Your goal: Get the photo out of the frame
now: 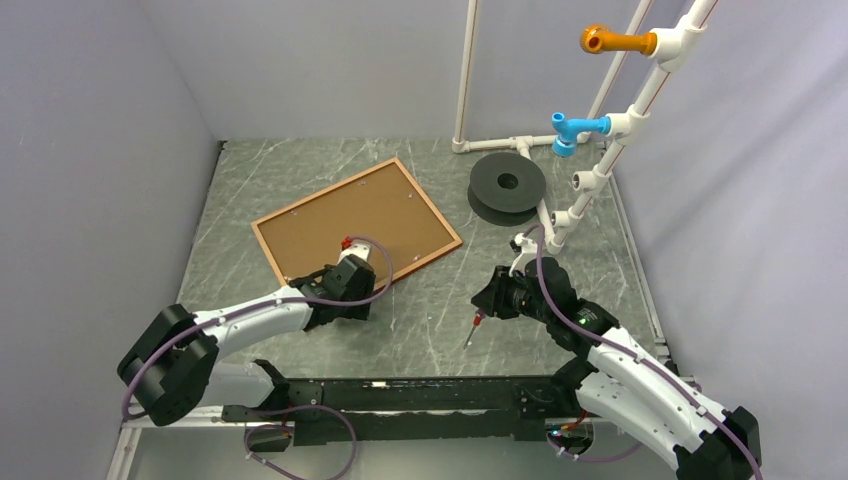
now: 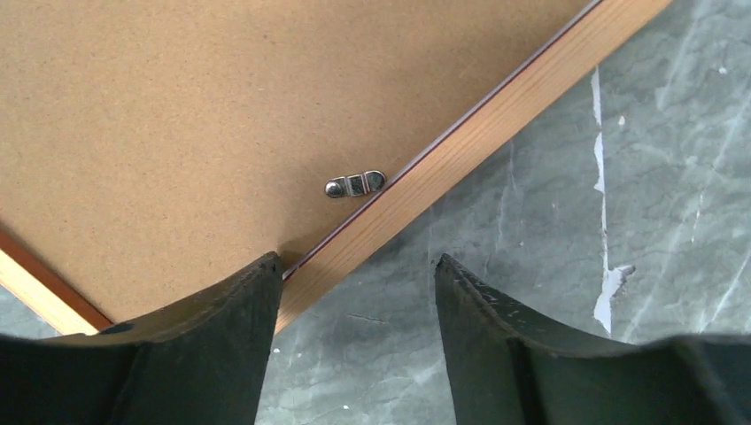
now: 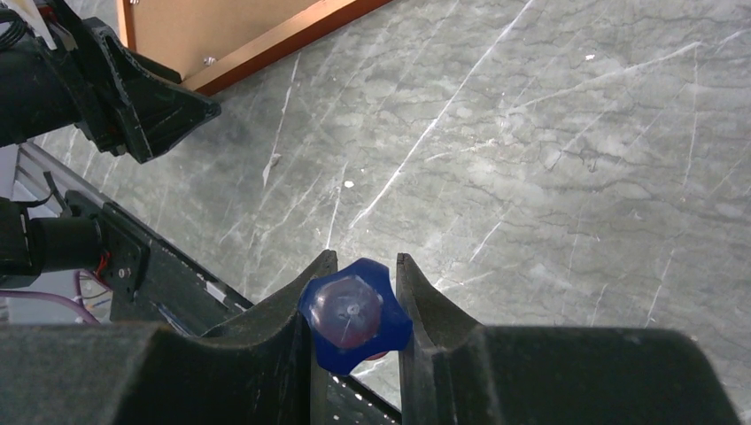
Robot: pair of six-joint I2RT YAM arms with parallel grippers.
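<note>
Marble table [image 1: 430,330], face-down frame [image 1: 326,192], spool [image 1: 507,185], screwdriver [image 3: 354,314] in right end effector [image 3: 365,258]

Frame [image 1: 326,191], black disc [image 1: 527,192] on grey table [image 1: 430,320]

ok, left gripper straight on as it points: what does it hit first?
Probably the near rail of the reddish-brown wooden frame, just ahead of the left gripper; small metal clip beyond it. Depth unclear.
</note>
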